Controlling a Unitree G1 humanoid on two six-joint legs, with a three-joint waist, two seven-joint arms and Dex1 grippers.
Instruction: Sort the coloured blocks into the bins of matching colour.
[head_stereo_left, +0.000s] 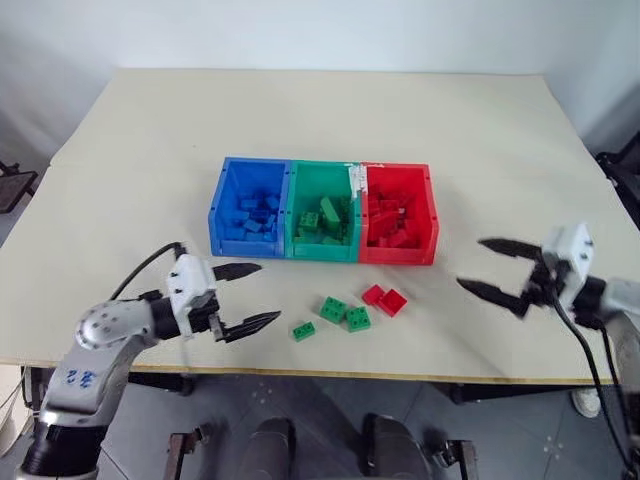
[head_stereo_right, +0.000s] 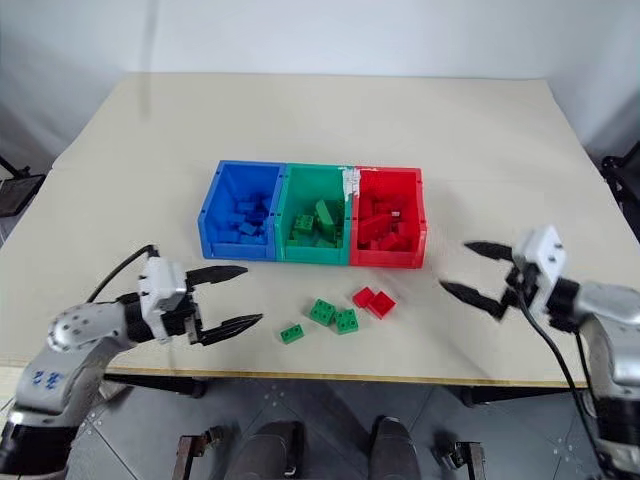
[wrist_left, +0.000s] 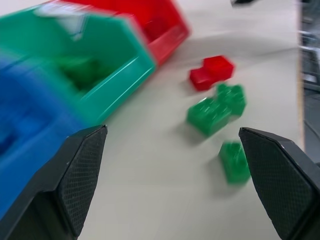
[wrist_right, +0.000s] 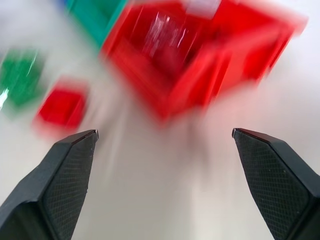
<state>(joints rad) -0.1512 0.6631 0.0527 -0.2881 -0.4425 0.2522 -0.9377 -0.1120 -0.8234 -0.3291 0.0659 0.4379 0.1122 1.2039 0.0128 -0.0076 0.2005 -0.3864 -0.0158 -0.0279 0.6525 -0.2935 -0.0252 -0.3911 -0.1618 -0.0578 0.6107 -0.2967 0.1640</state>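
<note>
Two pincers are hanging spread and empty as I'm watching: my left gripper (head_stereo_left: 247, 297) at lower left of the head view, my right gripper (head_stereo_left: 493, 267) at right. Five loose blocks are lying low of centre, on the table (head_stereo_left: 150, 160) before the bins (head_stereo_left: 322, 211): the small green block (head_stereo_left: 303, 331), the green pair (head_stereo_left: 345, 312) and the red pair (head_stereo_left: 385, 299), strung diagonally up-right. I'm judging the left nearer the greens, which are sitting just right of its tips.

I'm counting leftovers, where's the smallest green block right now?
The smallest green block lies on the table before the green bin, leftmost of the loose blocks.
</note>
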